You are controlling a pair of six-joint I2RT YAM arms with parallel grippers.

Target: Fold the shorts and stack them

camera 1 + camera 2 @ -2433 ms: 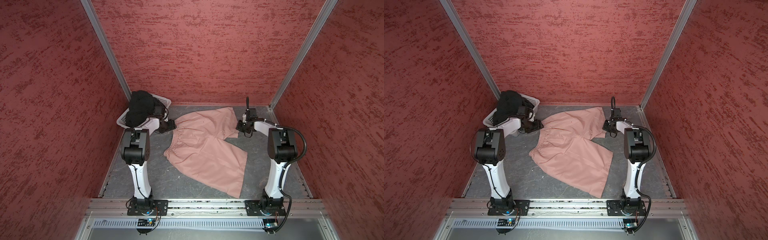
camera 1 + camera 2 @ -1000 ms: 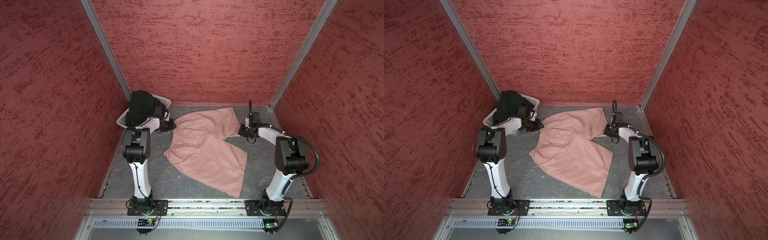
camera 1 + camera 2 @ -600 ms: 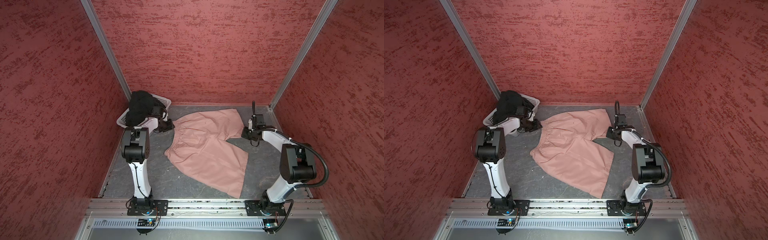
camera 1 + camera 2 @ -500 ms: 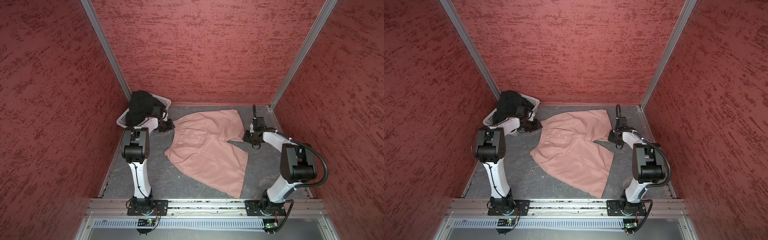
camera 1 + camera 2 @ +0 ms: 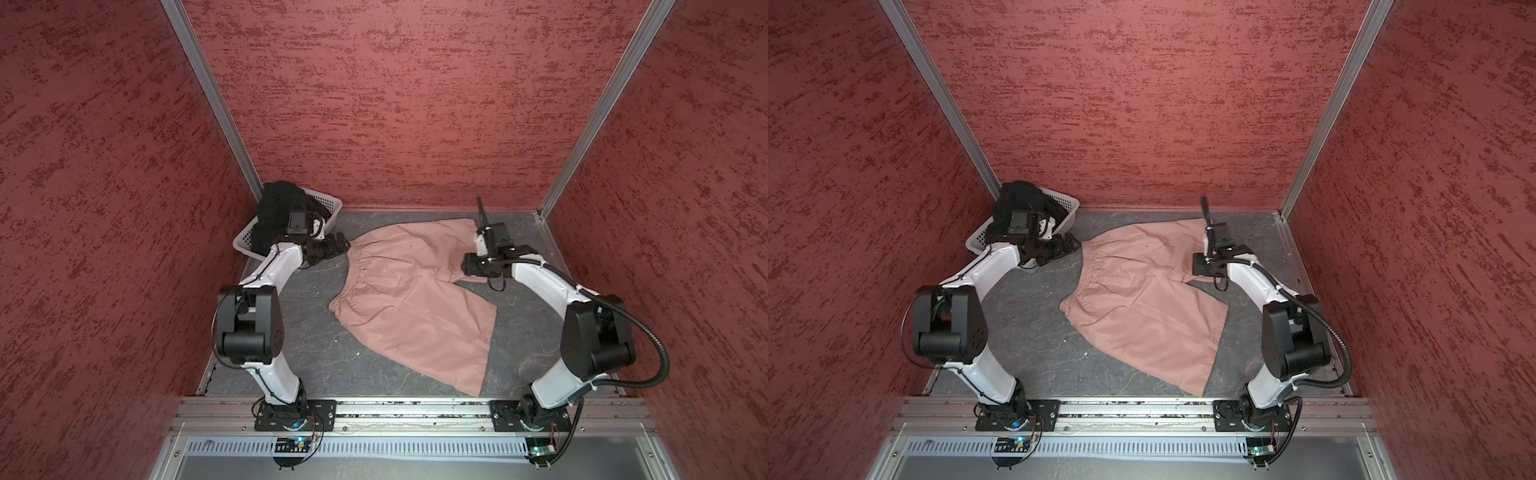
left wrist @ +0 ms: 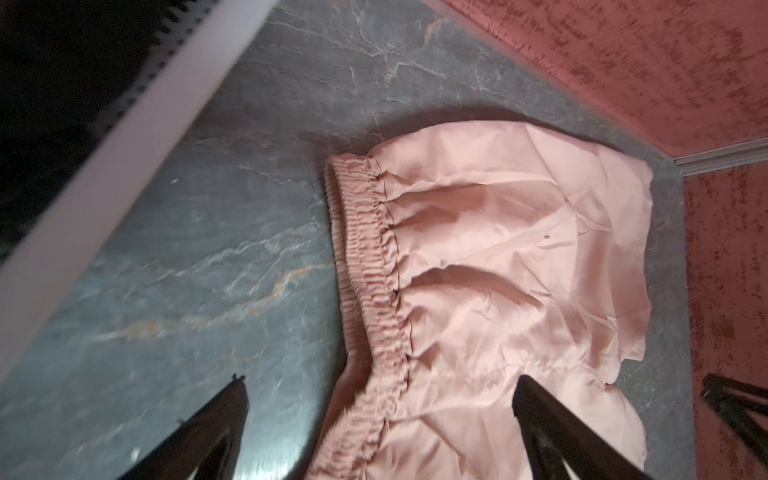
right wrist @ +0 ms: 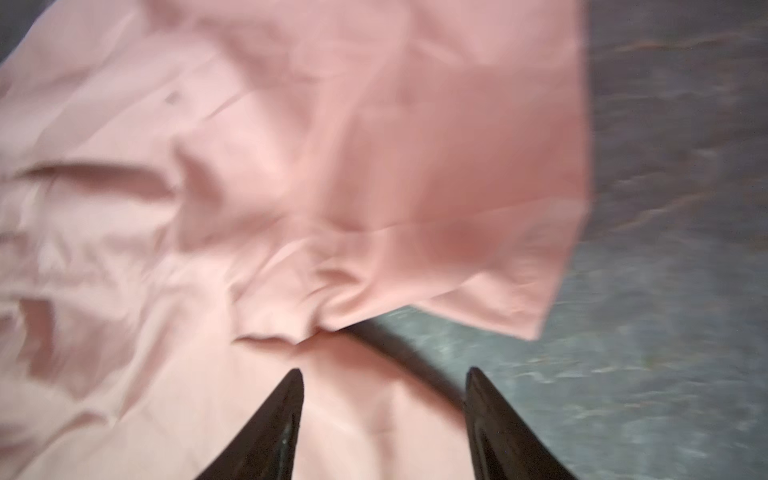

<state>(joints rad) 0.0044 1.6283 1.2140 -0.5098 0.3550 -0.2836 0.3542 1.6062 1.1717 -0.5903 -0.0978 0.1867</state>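
Pink shorts (image 5: 407,307) lie spread on the table (image 5: 316,345), waistband (image 5: 353,274) toward its left edge; black shorts (image 5: 274,212) sit in the far-left corner basket (image 5: 328,203). My left end effector (image 6: 378,382) gapes wide at the waistband's far end; my right end effector (image 7: 384,374), half-open and empty, hovers by the crotch (image 5: 455,282).

matt cloth shorts (image 5: 409,299), smooth veined tabletop (image 5: 316,357)

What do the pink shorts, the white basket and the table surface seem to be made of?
Pink shorts: thin woven cloth, matte, creases softly and gathers at the elastic waist.
White basket: probably moulded plastic, smooth perforated walls.
Table surface: grey with pale veins like slate; possibly a printed mat.
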